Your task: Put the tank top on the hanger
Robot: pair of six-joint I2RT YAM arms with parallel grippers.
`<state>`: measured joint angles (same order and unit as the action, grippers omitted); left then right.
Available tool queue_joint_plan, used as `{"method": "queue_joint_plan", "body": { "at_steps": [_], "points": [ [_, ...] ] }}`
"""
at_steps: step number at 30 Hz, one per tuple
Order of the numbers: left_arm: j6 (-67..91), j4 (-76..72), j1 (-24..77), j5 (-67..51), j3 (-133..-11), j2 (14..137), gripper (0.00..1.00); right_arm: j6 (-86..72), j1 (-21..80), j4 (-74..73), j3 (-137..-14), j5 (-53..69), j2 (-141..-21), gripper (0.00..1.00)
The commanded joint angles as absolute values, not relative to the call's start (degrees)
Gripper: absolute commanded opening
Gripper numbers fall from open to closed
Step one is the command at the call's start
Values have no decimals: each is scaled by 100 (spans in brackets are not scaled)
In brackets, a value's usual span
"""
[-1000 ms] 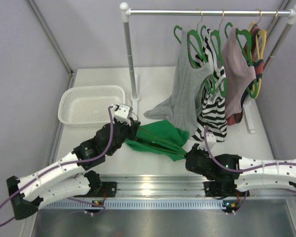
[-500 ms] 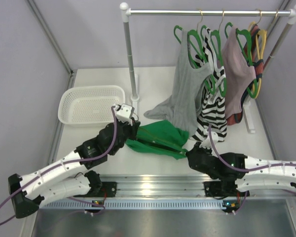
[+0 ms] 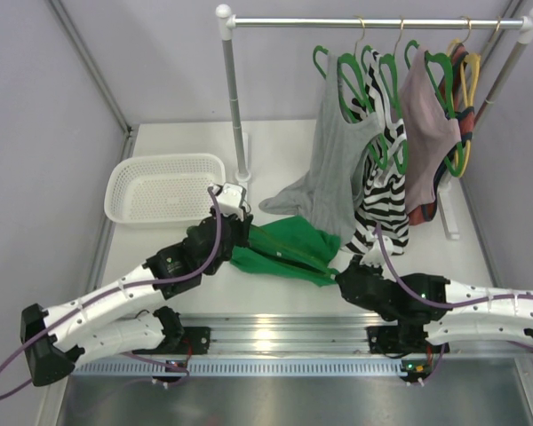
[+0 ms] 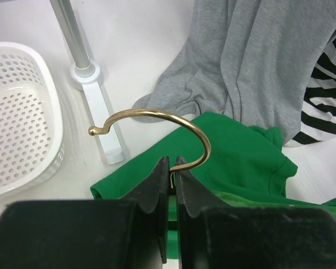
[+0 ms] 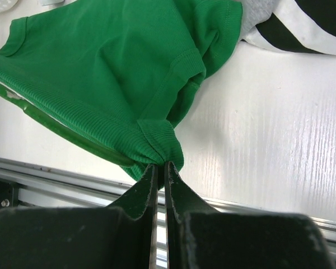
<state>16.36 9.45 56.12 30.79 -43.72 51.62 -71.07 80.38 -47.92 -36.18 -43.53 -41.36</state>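
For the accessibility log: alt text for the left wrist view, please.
The left gripper is shut on the gold hook of the hanger, over the green tank top. A white basket sits at left, a grey garment hangs behind.

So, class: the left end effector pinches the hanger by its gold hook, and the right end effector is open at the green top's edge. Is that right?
Not quite. The right end effector is not open: the right wrist view shows it shut on a bunched edge of the top. The rest stands: the left end effector pinches the hanger by its gold hook.
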Motion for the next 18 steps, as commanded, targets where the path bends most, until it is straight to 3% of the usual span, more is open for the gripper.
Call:
{"method": "queue_joint_plan", "body": {
  "at_steps": [1, 18],
  "points": [
    [1415, 800, 5590, 3612, -4702, 5229, 0, -6996, 7945, -5203, -3771, -4412, -4025, 0],
    [1555, 967, 5590, 3885, -4842, 5423, 0, -6697, 7945, -5185, -4008, -4254, -4219, 0]
  ]
}}
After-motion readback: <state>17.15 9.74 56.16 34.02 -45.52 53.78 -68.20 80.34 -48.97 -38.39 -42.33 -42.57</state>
